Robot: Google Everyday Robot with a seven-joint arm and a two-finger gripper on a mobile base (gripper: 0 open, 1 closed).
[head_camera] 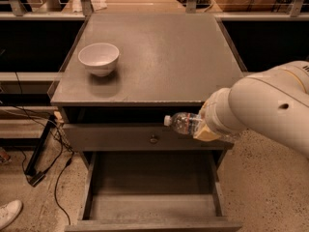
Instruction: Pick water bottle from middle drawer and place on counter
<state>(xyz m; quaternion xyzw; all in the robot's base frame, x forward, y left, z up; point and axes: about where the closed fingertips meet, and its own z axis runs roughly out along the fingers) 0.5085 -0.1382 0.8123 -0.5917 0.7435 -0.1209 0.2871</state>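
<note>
The water bottle [182,123] lies sideways in the air, white cap to the left, in front of the top drawer's face and just below the counter [159,57] edge. My gripper [205,127] is shut on the bottle's middle, tan fingers [206,134] showing under the big white arm. Below, the middle drawer [152,185] stands pulled out with nothing on its floor.
A white bowl [99,58] sits on the counter's left side. The closed top drawer carries a round knob [153,139]. Cables [53,144] trail on the floor to the left, with a white shoe [8,212] at the bottom left corner.
</note>
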